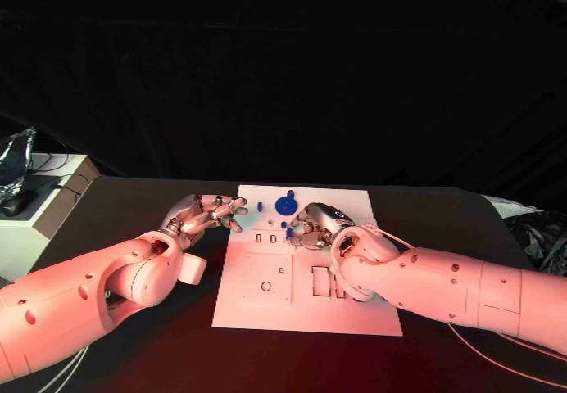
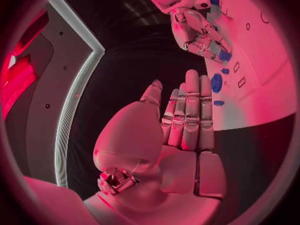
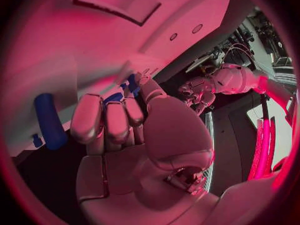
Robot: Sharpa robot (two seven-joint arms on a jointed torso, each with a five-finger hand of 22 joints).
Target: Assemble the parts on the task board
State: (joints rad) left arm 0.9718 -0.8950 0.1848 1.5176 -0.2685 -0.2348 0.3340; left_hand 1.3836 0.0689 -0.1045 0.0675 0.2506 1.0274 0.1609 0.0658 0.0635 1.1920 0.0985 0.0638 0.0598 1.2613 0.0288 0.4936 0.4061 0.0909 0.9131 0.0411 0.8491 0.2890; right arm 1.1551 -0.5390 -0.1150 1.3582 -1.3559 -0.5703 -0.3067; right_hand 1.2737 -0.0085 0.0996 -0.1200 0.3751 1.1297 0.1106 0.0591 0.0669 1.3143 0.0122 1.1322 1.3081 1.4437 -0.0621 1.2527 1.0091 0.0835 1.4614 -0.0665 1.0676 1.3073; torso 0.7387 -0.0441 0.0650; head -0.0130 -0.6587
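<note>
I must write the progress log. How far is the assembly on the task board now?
Early stage. Nothing looks seated yet: blue parts lie loose at the far end of the task board. The right hand curls over a small blue part there; the left hand waits open beside the board. The slots remain unfilled.

The task board (image 1: 310, 303) lies on the surface (image 1: 142, 344). The parts (image 1: 286, 204) sit at the board's far end, between the left hand (image 1: 203, 216) and right hand (image 1: 319, 227).

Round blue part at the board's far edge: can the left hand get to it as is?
Probably yes. The left hand is empty at the task board's left edge, and the round blue part lies just beyond its fingers, with only a small blue peg between.
</note>
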